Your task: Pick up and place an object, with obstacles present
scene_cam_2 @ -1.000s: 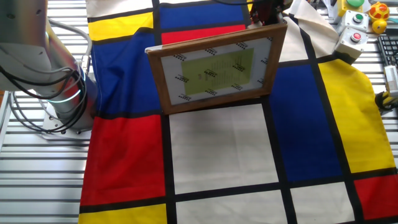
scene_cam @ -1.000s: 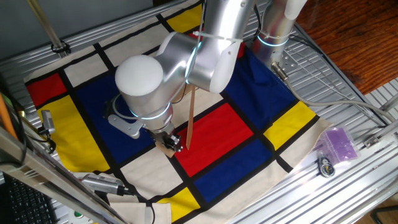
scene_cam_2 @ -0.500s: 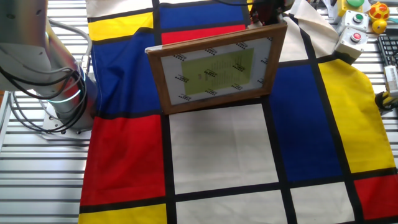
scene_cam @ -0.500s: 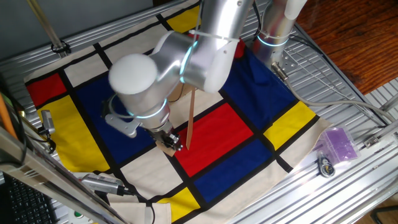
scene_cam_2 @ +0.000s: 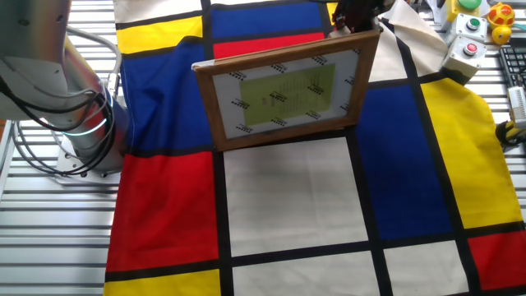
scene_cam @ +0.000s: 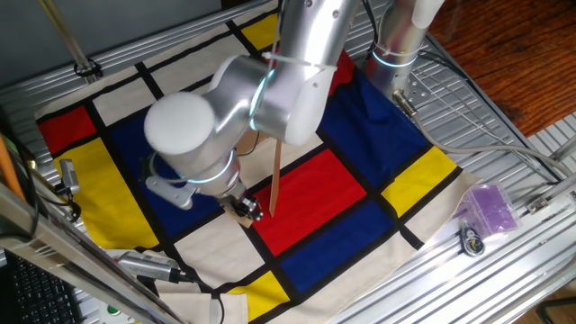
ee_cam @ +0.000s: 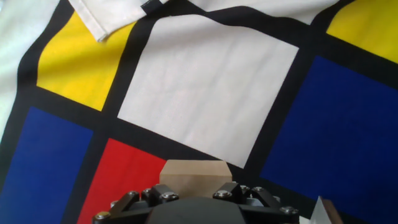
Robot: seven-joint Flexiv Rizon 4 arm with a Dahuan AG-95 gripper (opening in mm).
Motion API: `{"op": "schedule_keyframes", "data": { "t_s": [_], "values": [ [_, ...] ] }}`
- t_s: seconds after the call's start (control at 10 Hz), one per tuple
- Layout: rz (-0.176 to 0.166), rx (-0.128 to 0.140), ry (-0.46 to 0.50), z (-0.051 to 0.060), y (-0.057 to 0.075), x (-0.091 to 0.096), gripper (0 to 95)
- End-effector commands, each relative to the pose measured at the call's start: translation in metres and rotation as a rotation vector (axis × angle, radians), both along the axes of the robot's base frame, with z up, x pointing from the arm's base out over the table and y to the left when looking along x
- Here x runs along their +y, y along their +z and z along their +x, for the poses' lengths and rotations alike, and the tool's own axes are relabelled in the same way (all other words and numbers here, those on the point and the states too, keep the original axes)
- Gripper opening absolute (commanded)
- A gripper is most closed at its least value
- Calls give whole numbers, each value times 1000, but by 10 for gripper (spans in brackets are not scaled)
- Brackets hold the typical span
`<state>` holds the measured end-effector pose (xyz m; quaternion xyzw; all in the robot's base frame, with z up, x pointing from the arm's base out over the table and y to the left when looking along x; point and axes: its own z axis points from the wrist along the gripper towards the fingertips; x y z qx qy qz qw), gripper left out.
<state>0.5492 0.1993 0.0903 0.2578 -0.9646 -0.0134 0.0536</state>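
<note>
The small tan wooden block [ee_cam: 194, 172] sits between my gripper's jaws at the bottom of the hand view, above a white square of the checked cloth. In one fixed view my gripper [scene_cam: 245, 209] hangs just over the cloth beside a red square, shut on the block. The long wood-framed panel [scene_cam_2: 288, 90] stands upright on the cloth; in one fixed view it shows edge-on as a thin wooden strip [scene_cam: 274, 175] just right of the gripper. In the other fixed view the gripper [scene_cam_2: 353, 12] is mostly hidden behind the panel's top right corner.
The arm's base [scene_cam_2: 82, 123] stands left of the cloth. A purple object [scene_cam: 490, 209] lies on the metal table at the right. A button box [scene_cam_2: 468, 48] and toys [scene_cam_2: 497, 12] sit at the far corner. A folded cloth edge [ee_cam: 102, 18] lies ahead.
The arm's big elbow joint has swung left and slightly down. The gripper, still holding the block, has stayed almost in place beside the panel.
</note>
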Motion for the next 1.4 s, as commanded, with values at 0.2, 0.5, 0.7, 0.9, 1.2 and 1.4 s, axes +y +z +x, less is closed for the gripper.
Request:
{"op": "schedule_keyframes", "data": {
  "t_s": [0.2,0.5,0.7,0.9,1.2,1.4],
  "values": [
    [10,-42,9,2,-22,-4,0],
    [12,-55,32,1,-35,-6,0],
    [13,-65,49,0,-42,-8,0],
    [13,-72,63,-1,-48,-8,0],
    [12,-71,80,0,-47,-8,190],
    [11,-71,84,0,-47,-7,190]
  ]
}}
